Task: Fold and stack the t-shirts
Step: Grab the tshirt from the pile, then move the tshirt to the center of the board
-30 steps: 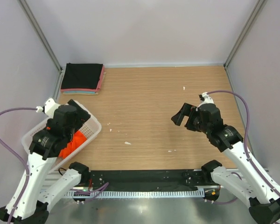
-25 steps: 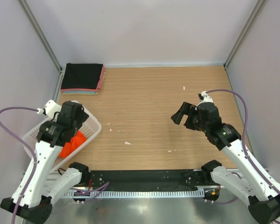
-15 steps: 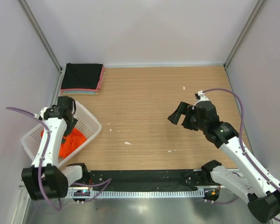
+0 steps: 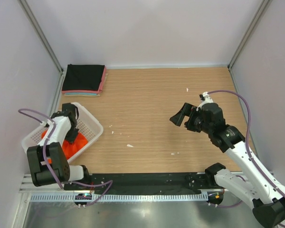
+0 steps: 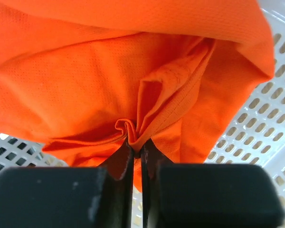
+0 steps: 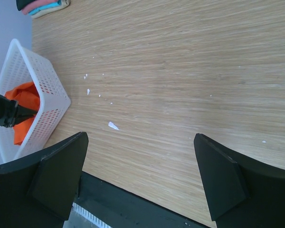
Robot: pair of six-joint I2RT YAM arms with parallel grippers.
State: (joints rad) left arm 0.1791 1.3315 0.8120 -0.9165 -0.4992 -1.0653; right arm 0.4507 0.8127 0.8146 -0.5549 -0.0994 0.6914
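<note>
In white basket (image 4: 90, 117), left jaws pinch orange shirt (image 5: 109, 85), apparently crumpled; right jaws wide.

Two arms are in view, each with one two-finger gripper: one left gripper (image 5: 137, 149) and one right gripper (image 6: 140, 137). One white mesh basket (image 4: 96, 127) holds one orange-red t-shirt (image 4: 76, 141). One folded stack (image 4: 84, 78) counts four shirts: one black t-shirt (image 4: 84, 75), one pink t-shirt (image 4: 102, 83), one teal t-shirt (image 4: 80, 94) and one beige t-shirt. Perhaps ten white scraps (image 4: 129, 145), too tiny to count surely, lie on the one wooden table (image 4: 156, 104).
</note>
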